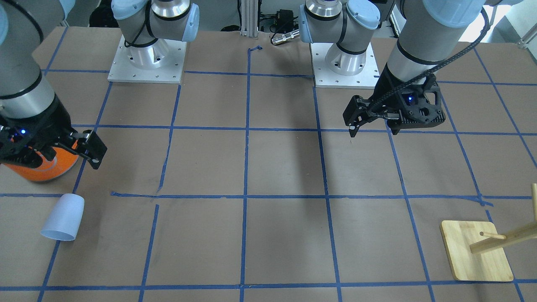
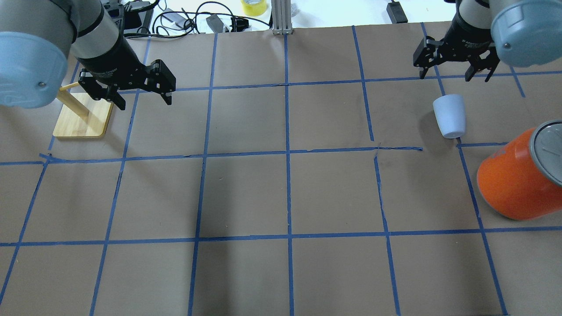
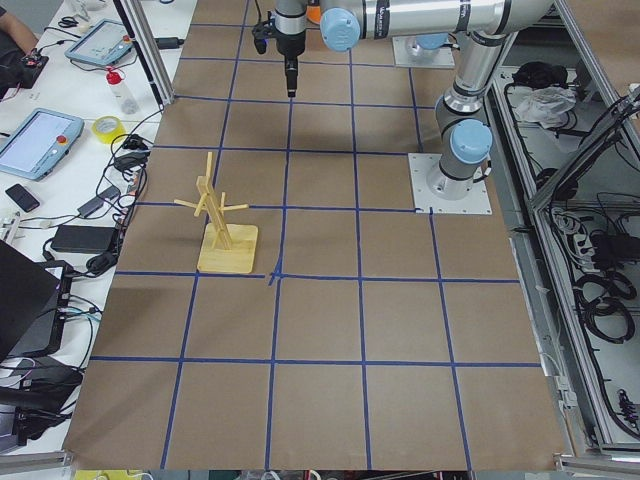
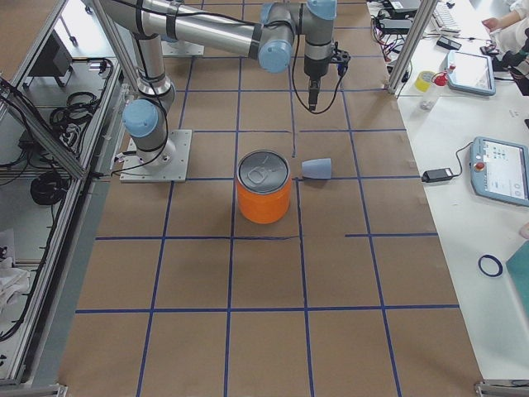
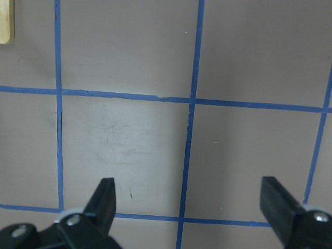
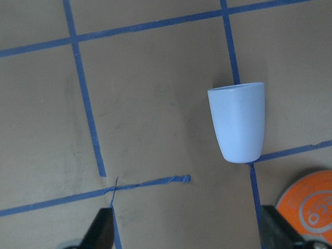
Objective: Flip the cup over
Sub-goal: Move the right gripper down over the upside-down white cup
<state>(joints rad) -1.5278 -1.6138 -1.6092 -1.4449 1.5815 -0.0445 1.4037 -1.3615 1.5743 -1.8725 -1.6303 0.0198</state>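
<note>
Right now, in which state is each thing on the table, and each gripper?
cup: lying on its side, not held.
orange can: standing upright, silver top closed.
wooden peg stand: upright on its base, nothing hanging on it.
left gripper: open, empty, above the table.
right gripper: open, empty, above the table near the cup, not touching it.
</note>
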